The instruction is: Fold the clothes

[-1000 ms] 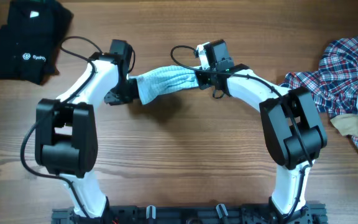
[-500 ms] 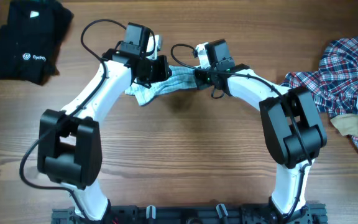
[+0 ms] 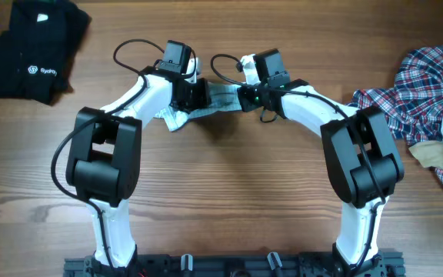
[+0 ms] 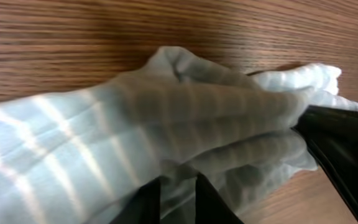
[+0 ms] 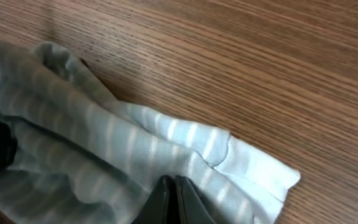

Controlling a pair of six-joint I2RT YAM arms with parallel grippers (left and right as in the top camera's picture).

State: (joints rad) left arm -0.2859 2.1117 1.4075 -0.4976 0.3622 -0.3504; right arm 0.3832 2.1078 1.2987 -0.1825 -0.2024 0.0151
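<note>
I am pinching the small pale-blue striped soft garment in right claw, with left claw part open over it, only beginning its fold, while the crumpled red-blue-white plaid shirt is waiting.

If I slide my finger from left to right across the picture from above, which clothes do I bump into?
black logo garment → pale-blue striped garment → plaid shirt

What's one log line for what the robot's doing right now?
left gripper: part open over pale-blue striped cloth garment | right gripper: shut on same garment | garment: bunched between both grippers
</note>
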